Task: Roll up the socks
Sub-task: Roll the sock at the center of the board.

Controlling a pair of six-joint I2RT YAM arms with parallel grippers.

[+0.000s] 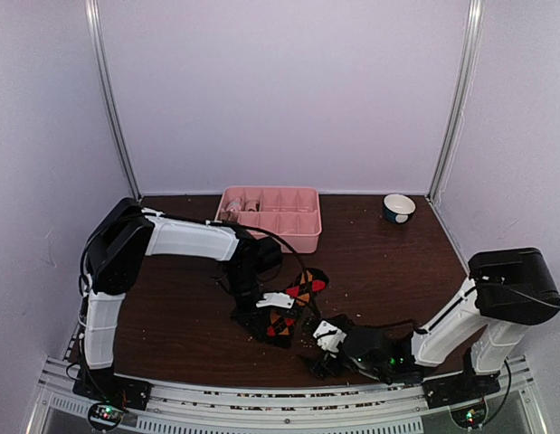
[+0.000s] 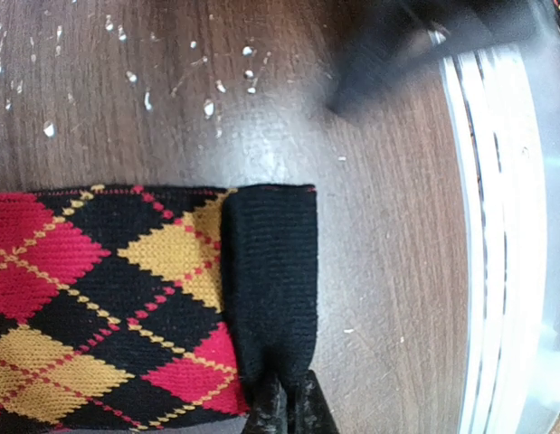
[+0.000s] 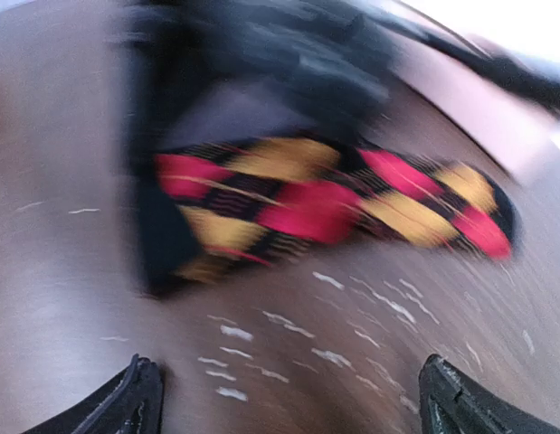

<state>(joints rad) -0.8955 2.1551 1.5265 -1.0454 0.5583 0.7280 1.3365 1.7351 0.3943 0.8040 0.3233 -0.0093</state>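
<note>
A black sock with red and orange diamonds (image 1: 298, 294) lies flat on the table's near middle. In the left wrist view its black cuff (image 2: 270, 262) is folded over the patterned part (image 2: 99, 298). My left gripper (image 2: 286, 409) is shut on the near edge of that cuff; from above it sits on the sock's near-left end (image 1: 264, 316). My right gripper (image 3: 293, 402) is open and empty, low over bare table just short of the sock (image 3: 325, 203), whose image is blurred. From above the right gripper (image 1: 325, 354) is to the sock's near right. No other socks show.
A pink compartment tray (image 1: 302, 237) stands at the back middle, with small items in its left cells. A dark bowl with a white inside (image 1: 399, 208) sits at the back right. The metal front rail (image 2: 497, 226) runs close to the sock's cuff.
</note>
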